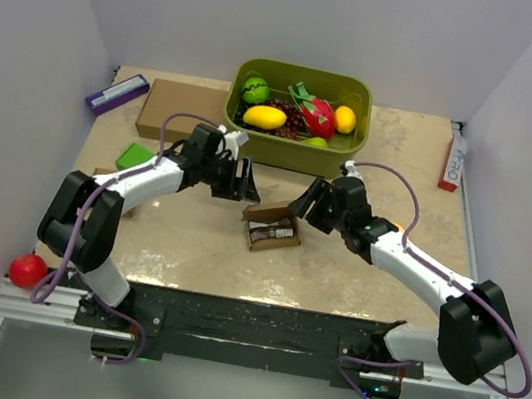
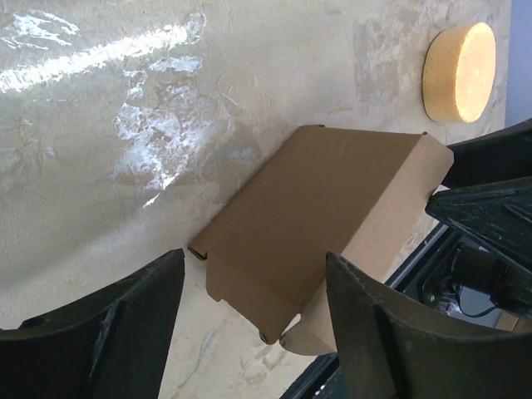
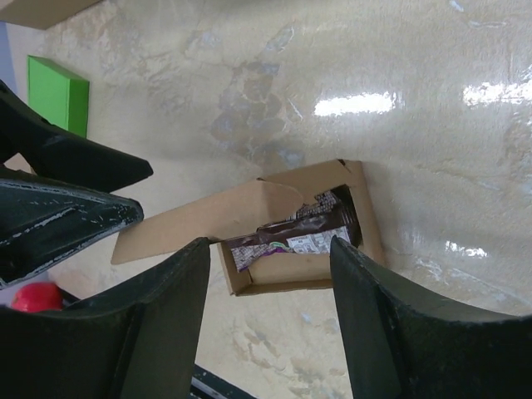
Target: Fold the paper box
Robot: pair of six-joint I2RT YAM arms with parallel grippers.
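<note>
**A:** How do the claws stand?

**B:** The left gripper (image 2: 253,258) and the right gripper (image 3: 270,243) both have their jaws spread wide and hold nothing. They hover just left and just right of the paper box (image 1: 272,227).

**A:** Where is the box?

**B:** Mid-table (image 1: 357,265), with its flap open and a wrapped bar (image 3: 291,237) inside. A green bin (image 1: 293,153) of toy fruit sits beyond it.

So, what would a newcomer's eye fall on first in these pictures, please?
The green bin of bright fruit at the back of the table stands out first. At the centre, the small paper box lies open with a dark wrapper inside, the left fingers and right fingers spread close by.
</note>
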